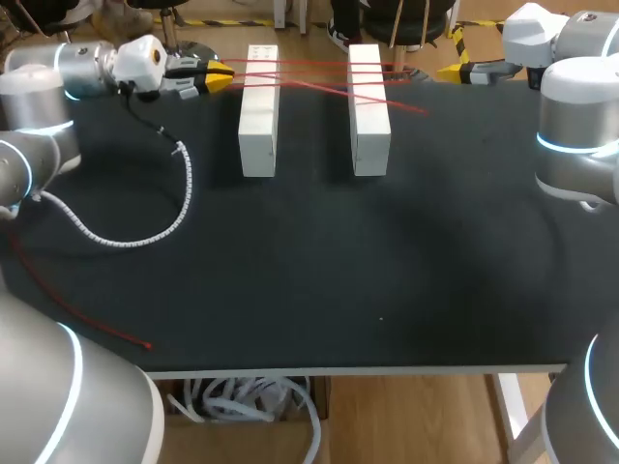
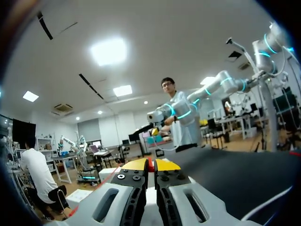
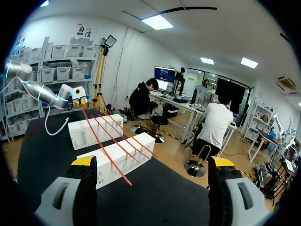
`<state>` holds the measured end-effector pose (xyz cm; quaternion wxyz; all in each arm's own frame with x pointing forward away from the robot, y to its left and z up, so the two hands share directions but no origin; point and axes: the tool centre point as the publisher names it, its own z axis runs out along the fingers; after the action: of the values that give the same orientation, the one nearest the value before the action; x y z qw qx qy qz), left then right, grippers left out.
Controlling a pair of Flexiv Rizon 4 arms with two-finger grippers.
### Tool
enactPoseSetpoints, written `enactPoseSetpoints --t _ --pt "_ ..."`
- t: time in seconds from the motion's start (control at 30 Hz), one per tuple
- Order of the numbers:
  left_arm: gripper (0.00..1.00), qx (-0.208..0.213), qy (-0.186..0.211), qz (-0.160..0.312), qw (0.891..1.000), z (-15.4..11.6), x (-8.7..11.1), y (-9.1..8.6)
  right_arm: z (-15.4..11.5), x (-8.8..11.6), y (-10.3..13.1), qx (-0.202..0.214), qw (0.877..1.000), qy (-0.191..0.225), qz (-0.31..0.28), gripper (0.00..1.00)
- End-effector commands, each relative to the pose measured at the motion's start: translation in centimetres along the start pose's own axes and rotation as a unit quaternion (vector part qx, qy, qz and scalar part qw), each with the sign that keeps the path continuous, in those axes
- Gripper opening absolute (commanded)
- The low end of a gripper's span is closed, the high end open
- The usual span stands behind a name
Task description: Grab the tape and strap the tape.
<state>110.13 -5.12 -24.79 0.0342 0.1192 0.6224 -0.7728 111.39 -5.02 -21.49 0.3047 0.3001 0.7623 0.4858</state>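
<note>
Two long white blocks (image 1: 258, 111) (image 1: 368, 108) stand side by side at the back of the black table (image 1: 319, 280). Several strands of thin red tape (image 1: 319, 77) stretch across their tops, one end lying loose on the table past the right block. My left gripper (image 1: 221, 73) is just left of the left block, shut on the red tape, which shows between its yellow tips (image 2: 150, 164). My right gripper (image 1: 455, 72) hangs at the back right, past the right block, open and holding nothing (image 3: 153, 162). In the right wrist view the blocks (image 3: 123, 157) and tape (image 3: 109, 143) lie ahead of its fingers.
A white coiled cable (image 1: 145, 230) loops from my left arm onto the table's left side. Another thin red strand (image 1: 82, 311) runs along the front left of the table. The table's front edge (image 1: 358, 368) is near.
</note>
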Motion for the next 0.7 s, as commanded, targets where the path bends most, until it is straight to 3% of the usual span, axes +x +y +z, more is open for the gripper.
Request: enactPoseSetpoints --t 0.03,0.3,0.7 --pt "0.0 0.036 0.005 0.004 0.999 0.3 -0.4 0.3 0.0 0.0 -0.1 -0.003 1.0 -0.001 0.0 1.0" --pt "0.0 0.083 0.013 -0.02 0.996 2.1 0.2 -2.5 0.0 0.0 -0.1 -0.003 1.0 -0.001 0.0 1.0" --pt "0.0 0.094 0.002 -0.011 0.995 4.3 -0.1 -6.9 0.0 0.0 -0.1 -0.003 1.0 -0.001 0.0 1.0"
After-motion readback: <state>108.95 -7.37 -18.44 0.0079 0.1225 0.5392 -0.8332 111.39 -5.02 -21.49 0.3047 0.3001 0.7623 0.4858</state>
